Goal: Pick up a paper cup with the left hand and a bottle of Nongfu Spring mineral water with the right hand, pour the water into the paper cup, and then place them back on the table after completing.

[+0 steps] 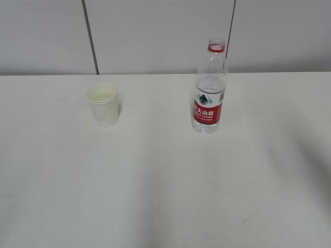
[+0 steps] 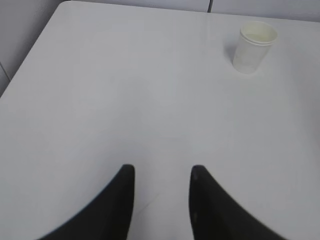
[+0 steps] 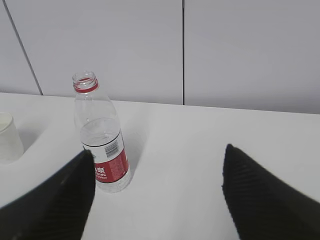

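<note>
A white paper cup [image 1: 104,104] stands upright on the white table [image 1: 155,181], left of centre. An uncapped clear bottle [image 1: 209,88] with a red label stands upright to its right, holding water to about mid-height. Neither arm shows in the exterior view. In the left wrist view my left gripper [image 2: 161,170] is partly open and empty over bare table, the cup [image 2: 254,46] far ahead at the upper right. In the right wrist view my right gripper [image 3: 158,152] is wide open and empty; the bottle [image 3: 100,137] stands just beyond its left finger, with the cup's edge [image 3: 7,137] at far left.
A grey panelled wall [image 1: 155,31] rises behind the table's far edge. The table's left edge and far-left corner [image 2: 60,6] show in the left wrist view. A small dark mark [image 1: 249,219] lies on the tabletop at front right.
</note>
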`<move>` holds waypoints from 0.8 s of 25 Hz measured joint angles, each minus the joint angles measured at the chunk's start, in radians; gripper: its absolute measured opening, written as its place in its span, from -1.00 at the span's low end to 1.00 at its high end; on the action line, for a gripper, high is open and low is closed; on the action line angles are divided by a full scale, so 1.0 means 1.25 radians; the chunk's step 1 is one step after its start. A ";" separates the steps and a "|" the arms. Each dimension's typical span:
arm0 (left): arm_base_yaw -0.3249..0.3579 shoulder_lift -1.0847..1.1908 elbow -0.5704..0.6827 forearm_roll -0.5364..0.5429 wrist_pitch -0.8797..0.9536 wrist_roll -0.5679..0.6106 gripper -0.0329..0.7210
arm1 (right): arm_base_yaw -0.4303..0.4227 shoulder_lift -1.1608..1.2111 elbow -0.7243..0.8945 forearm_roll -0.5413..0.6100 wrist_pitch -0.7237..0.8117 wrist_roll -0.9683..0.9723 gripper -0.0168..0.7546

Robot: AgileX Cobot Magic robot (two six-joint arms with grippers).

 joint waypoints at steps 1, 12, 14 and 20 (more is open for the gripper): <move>0.000 0.000 0.000 0.000 0.000 0.000 -0.28 | 0.000 0.000 0.000 0.000 0.000 0.000 0.57; 0.000 0.000 0.000 0.000 0.000 0.000 -0.28 | 0.000 0.000 0.000 0.021 0.008 -0.023 0.56; 0.000 0.000 0.000 0.000 0.000 0.000 -0.28 | 0.000 0.002 0.000 0.070 0.010 -0.091 0.57; 0.000 0.000 0.000 0.000 0.000 0.000 -0.28 | 0.000 0.010 0.000 0.274 0.025 -0.292 0.56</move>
